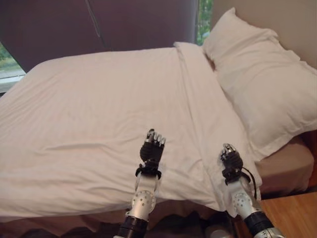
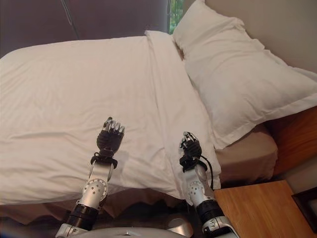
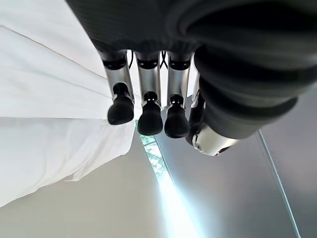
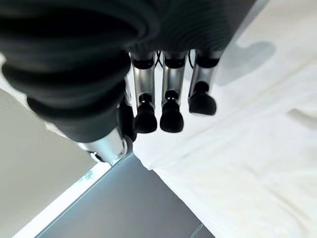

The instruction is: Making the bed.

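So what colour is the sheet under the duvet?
Tan-brown fitted sheet, showing beside the white duvet; clearest in the right eye view.

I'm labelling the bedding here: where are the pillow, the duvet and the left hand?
pillow [image 1: 262, 84], left eye view, its middle.
duvet [image 1: 89, 114], left eye view, flat top.
left hand [image 1: 151, 148], left eye view, back of hand.

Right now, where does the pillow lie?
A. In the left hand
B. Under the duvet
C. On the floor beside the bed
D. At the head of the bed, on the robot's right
D: the pillow lies uncovered at the bed's right end, beside the duvet, with neither hand touching it.
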